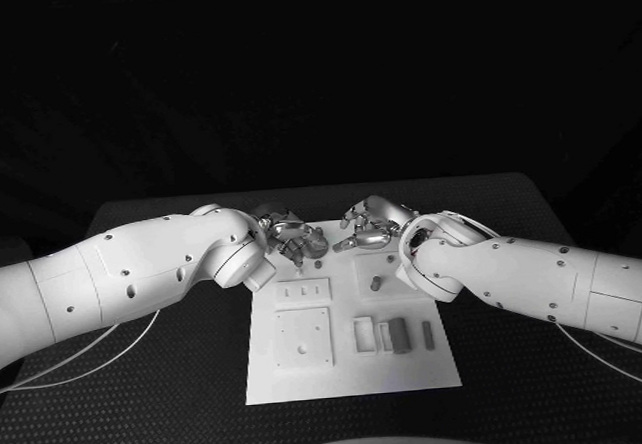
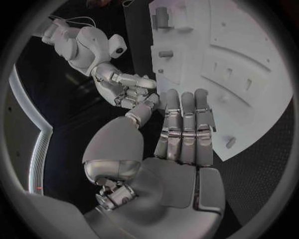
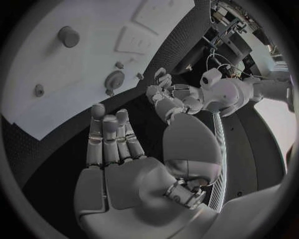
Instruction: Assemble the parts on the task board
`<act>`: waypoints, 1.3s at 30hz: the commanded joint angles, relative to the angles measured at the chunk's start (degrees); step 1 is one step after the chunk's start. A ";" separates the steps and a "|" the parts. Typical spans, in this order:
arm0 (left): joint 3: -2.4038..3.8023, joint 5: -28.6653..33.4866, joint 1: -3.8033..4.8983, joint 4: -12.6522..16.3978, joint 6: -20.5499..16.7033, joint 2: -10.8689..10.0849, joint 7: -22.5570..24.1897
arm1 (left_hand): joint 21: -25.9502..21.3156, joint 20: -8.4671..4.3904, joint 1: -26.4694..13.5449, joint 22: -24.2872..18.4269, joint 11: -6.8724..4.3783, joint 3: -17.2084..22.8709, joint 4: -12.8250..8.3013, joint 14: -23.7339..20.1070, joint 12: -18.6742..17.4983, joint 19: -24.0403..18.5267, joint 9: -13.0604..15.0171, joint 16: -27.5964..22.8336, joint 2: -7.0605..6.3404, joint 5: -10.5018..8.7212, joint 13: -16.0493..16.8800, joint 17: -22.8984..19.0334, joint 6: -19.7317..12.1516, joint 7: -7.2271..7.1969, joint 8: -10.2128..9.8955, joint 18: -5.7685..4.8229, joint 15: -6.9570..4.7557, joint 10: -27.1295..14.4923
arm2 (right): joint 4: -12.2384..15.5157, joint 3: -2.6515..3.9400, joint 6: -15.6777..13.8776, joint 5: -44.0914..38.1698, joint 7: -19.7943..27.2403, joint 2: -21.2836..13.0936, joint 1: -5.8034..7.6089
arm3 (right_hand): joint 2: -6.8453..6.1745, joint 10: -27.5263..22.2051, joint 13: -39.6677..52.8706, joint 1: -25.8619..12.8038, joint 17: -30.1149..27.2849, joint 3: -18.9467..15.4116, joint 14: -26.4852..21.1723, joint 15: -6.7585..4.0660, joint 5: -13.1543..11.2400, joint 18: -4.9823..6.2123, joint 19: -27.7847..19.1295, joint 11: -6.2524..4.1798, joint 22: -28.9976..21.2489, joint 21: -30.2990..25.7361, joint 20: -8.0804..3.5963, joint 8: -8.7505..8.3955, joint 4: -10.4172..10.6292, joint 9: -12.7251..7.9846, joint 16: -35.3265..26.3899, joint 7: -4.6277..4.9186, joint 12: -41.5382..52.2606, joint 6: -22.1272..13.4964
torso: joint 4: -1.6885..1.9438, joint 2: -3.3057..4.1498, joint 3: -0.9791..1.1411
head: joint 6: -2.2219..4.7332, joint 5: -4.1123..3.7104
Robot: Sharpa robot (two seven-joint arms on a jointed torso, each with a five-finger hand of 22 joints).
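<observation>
The white task board (image 1: 351, 376) lies in the middle of the black table. Both hands hover over its far end, close together. My left hand (image 1: 296, 237) has straight fingers (image 2: 184, 124) beside the board's edge (image 2: 249, 94) and holds nothing. My right hand (image 1: 367, 227) also shows a flat palm and straight fingers (image 3: 109, 139) with nothing in them. Two dark grey parts (image 1: 399, 335) lie on the board's near right area. A round peg (image 3: 69, 36) and a round disc part (image 3: 114, 79) sit on the board in the right wrist view.
A square plate (image 1: 303, 338) and a small slotted plate (image 1: 305, 291) are set into the board's left side. Black table (image 1: 173, 410) surrounds the board on all sides. Thin cables (image 1: 69, 370) trail from the left arm at the table's near left.
</observation>
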 commanded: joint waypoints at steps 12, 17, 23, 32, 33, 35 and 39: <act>0.00 -8.14 0.06 -0.70 2.87 -0.61 -5.85 | 0.46 -0.35 -0.32 0.91 -0.55 -0.66 0.15 0.52 0.89 0.03 0.70 0.80 0.47 0.20 0.50 0.09 2.48 -2.01 0.56 0.07 -0.57 0.45 | -3.09 0.84 -0.68 12.48 11.28 -5.04 3.02 | 2.07 -0.27 -0.65 -0.19 -0.58 -0.99 -0.66 -0.17 0.19 0.70 -0.77 -0.17 0.82 -0.08 0.54 0.66 -0.14 -0.01 0.17 -0.29 0.88 0.94 | 0.14 -0.03 0.04 | -0.69 0.67; -0.45 -12.78 0.04 -0.63 2.46 -0.49 -8.89 | 1.86 -1.01 -0.13 2.72 -1.07 -0.84 -0.01 1.62 2.15 0.99 1.56 2.61 0.28 0.29 1.34 0.34 3.04 -2.44 1.05 0.21 -1.24 1.07 | -3.16 0.85 -0.46 13.11 11.50 -6.02 4.60 | 2.62 -0.30 -0.96 -1.07 -0.81 -1.87 -0.74 -0.20 0.20 0.88 -0.86 -0.21 0.82 -0.09 0.76 0.74 -0.08 -0.08 0.27 -0.33 1.03 1.01 | -0.01 -0.04 0.00 | -1.06 0.79; -2.09 -11.16 0.00 -0.65 3.47 -0.11 -7.72 | 5.49 -2.13 -1.05 8.39 -1.96 -0.42 0.10 1.89 6.93 0.94 3.23 8.03 0.46 0.42 4.46 -0.94 3.80 -2.98 1.34 0.25 -2.32 1.03 | -3.89 1.53 0.22 13.60 11.41 -6.20 5.92 | 2.81 -0.29 -1.07 -1.11 -0.89 -2.01 -0.74 -0.23 0.20 0.96 -0.87 -0.24 0.81 -0.09 0.81 0.78 -0.13 -0.10 0.32 -0.36 1.09 1.05 | -0.02 -0.01 0.14 | -1.62 0.92; -3.40 -11.65 -0.66 -1.03 2.75 0.73 -7.15 | 16.40 -7.06 -0.89 18.65 -3.70 -0.62 -0.13 4.32 27.77 10.28 6.36 30.91 1.39 0.41 19.73 5.17 3.09 -4.18 0.64 1.77 -8.81 0.37 | -5.58 2.72 0.92 14.75 11.37 -5.99 6.99 | 3.02 -0.32 -1.20 -1.01 -0.98 -2.09 -0.80 -0.25 0.20 1.05 -0.93 -0.25 0.81 -0.12 0.87 0.79 -0.22 -0.14 0.33 -0.37 1.11 1.04 | 0.09 0.02 -0.04 | -2.37 0.82; -3.47 -11.68 -0.68 -1.13 2.49 0.87 -7.43 | 17.32 -7.50 -1.16 19.72 -3.83 -0.40 -0.15 4.00 30.05 10.71 6.66 32.96 1.28 0.78 21.36 5.45 3.21 -4.37 0.45 1.79 -9.66 -0.49 | -5.61 2.77 0.99 14.75 11.37 -5.91 6.99 | 3.03 -0.32 -1.22 -0.99 -0.99 -2.10 -0.80 -0.25 0.20 1.06 -0.94 -0.25 0.81 -0.12 0.87 0.79 -0.23 -0.15 0.33 -0.37 1.11 1.04 | 0.09 0.02 -0.02 | -2.39 0.82; -3.54 -11.88 -0.72 -1.36 2.24 1.12 -8.31 | 17.70 -7.72 -1.31 20.01 -3.97 -0.18 -0.05 3.93 30.95 10.93 6.87 33.84 1.52 0.45 21.85 5.29 3.32 -4.35 0.38 1.79 -9.77 -0.74 | -5.57 2.83 1.14 14.75 11.29 -5.79 6.99 | 3.08 -0.33 -1.25 -0.95 -1.01 -2.12 -0.81 -0.25 0.20 1.08 -0.95 -0.26 0.81 -0.12 0.89 0.79 -0.26 -0.16 0.34 -0.38 1.12 1.03 | 0.02 0.02 -0.03 | -2.50 0.81; -3.57 -11.91 -0.78 -1.69 3.76 1.54 -9.58 | 18.18 -7.98 -1.65 20.09 -4.04 -0.06 0.02 3.97 31.70 11.23 7.01 34.76 1.32 0.42 22.03 4.82 3.52 -4.43 0.18 1.75 -9.88 -0.94 | -5.53 2.86 1.38 14.75 11.24 -5.64 6.99 | 3.15 -0.34 -1.30 -0.90 -1.04 -2.16 -0.83 -0.25 0.20 1.11 -0.98 -0.26 0.81 -0.13 0.92 0.79 -0.28 -0.18 0.35 -0.38 1.14 1.02 | -0.05 0.02 -0.04 | -2.93 0.85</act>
